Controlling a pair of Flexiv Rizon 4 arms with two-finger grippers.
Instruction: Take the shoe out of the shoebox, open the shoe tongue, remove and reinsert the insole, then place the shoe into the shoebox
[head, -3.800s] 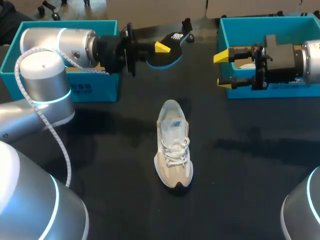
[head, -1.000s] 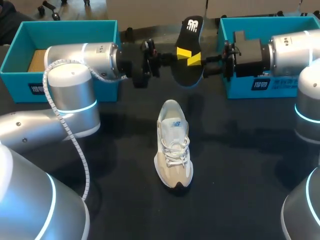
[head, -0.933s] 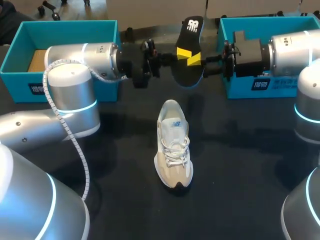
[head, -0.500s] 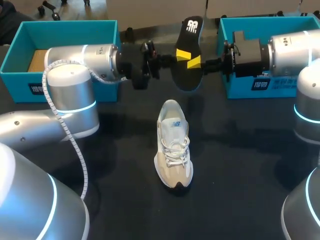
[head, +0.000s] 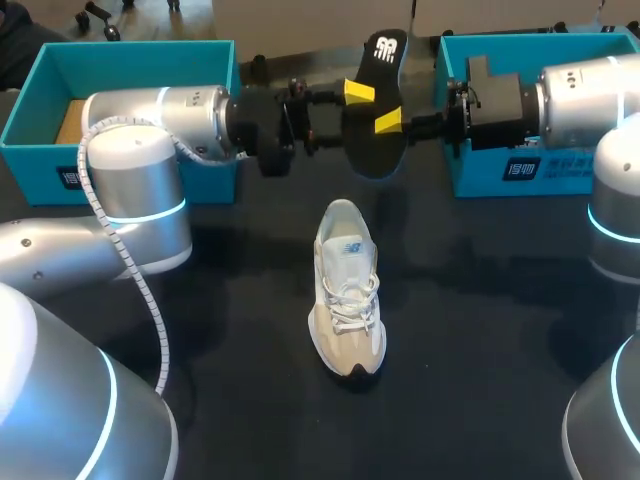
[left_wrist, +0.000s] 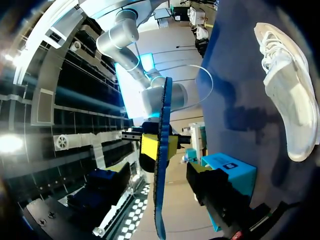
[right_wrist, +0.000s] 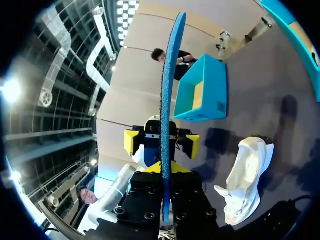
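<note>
The black insole (head: 375, 110) with a blue rim hangs upright in the air over the back of the table, edge-on in the right wrist view (right_wrist: 167, 100). My right gripper (head: 392, 122) is shut on its middle from the right. My left gripper (head: 352, 108) faces it from the left and is open. In the right wrist view the left gripper's yellow fingertips (right_wrist: 131, 141) stand apart on either side of the insole without touching it. Below, in mid-table, the white and beige shoe (head: 347, 290) lies upright with its toe toward the front edge.
A teal shoebox (head: 130, 45) stands at the back left behind my left arm. A second teal shoebox (head: 520, 40) stands at the back right behind my right wrist. Dark tabletop (head: 480, 330) surrounds the shoe.
My left gripper has opened and let go of the insole. My right gripper closed on it a moment earlier and now holds it alone. The insole has stayed at about the same height.
</note>
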